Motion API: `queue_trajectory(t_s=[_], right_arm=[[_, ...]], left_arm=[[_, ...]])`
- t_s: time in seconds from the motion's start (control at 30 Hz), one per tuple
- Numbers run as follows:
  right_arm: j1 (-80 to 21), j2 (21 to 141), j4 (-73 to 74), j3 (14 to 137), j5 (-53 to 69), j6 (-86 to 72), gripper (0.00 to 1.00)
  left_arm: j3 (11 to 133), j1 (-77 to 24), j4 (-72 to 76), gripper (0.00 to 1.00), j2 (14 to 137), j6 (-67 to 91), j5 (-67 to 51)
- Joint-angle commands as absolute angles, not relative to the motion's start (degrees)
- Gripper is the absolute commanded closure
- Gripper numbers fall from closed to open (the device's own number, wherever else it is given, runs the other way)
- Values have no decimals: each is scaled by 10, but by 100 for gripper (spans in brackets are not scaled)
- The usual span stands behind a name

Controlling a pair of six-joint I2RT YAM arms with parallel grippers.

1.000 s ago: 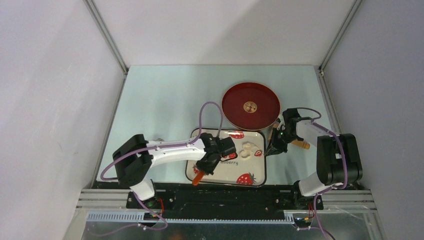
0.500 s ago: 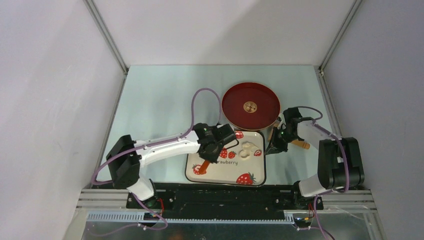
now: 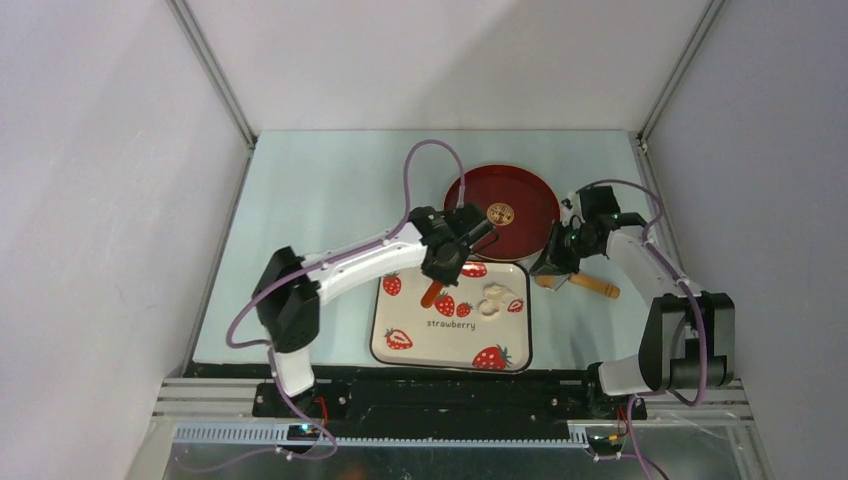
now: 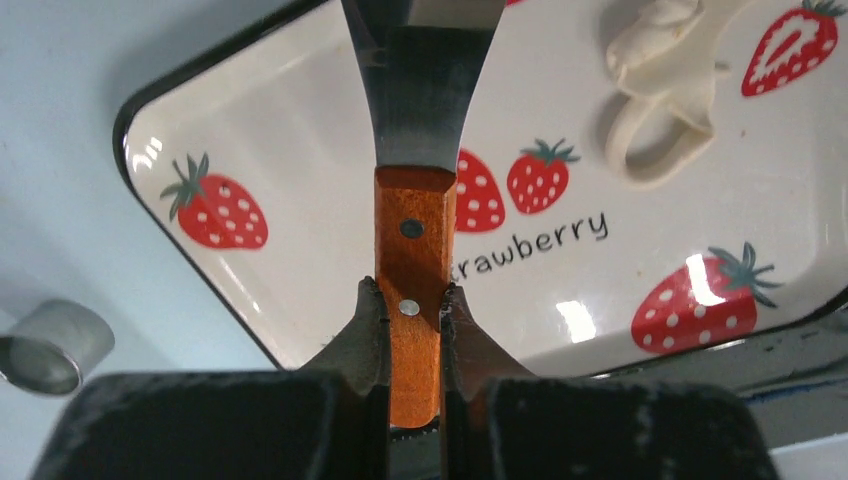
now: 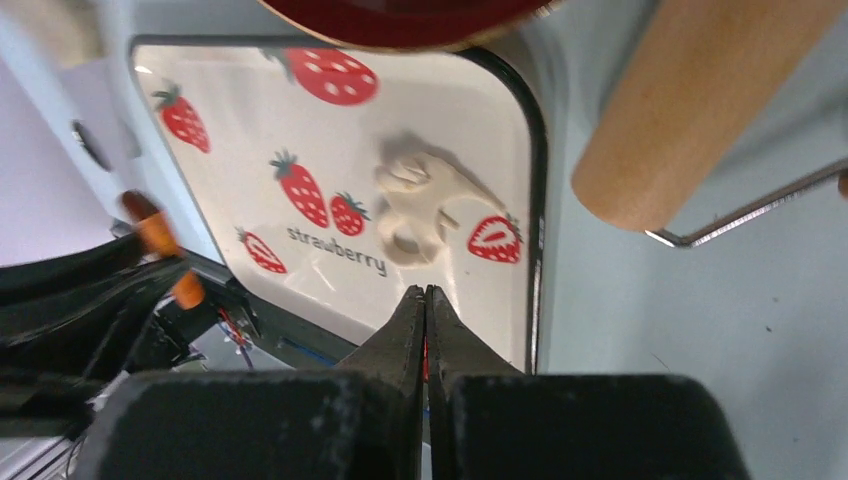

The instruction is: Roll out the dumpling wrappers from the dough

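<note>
The dough is a small cream lump with a ring-shaped loop, lying on the strawberry plate; it also shows as dough and dough. My left gripper hangs over the plate's far left part, near the red tray. That left gripper is shut on the orange wooden handle of a steel-bladed scraper. My right gripper hovers just off the plate's right edge; the right gripper is shut and empty. No dumpling wrappers are in view.
A tan wooden roller lies on the table right of the plate, under my right arm; the roller looms close in the right wrist view. A little steel ring cutter stands on the table left of the plate.
My left arm has carried the scraper from the plate's near left corner to its far edge by the red tray. My right gripper has drawn back toward the far side and stayed shut.
</note>
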State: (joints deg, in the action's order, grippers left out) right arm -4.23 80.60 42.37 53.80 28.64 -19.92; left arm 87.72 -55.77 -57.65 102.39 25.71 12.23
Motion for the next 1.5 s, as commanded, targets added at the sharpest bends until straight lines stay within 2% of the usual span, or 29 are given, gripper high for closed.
queue_trajectory(t_s=[0.0, 0.33, 0.63, 0.9, 1.27, 1.47], right_arm=[[-35, 805, 417, 599, 339, -208, 100], [-30, 874, 330, 655, 424, -250, 100], [-54, 973, 294, 734, 452, -289, 100], [-71, 1036, 287, 807, 423, -301, 100], [-107, 1173, 379, 940, 318, -243, 100], [-114, 1198, 382, 946, 282, -228, 100]], left_arm=[[953, -541, -570, 100, 1083, 212, 117], [1135, -510, -593, 100, 1224, 191, 106], [1208, -493, -596, 100, 1281, 186, 75], [1232, -491, -597, 100, 1296, 186, 56], [1240, -483, -598, 100, 1298, 186, 49], [1250, -478, -597, 100, 1312, 188, 50]])
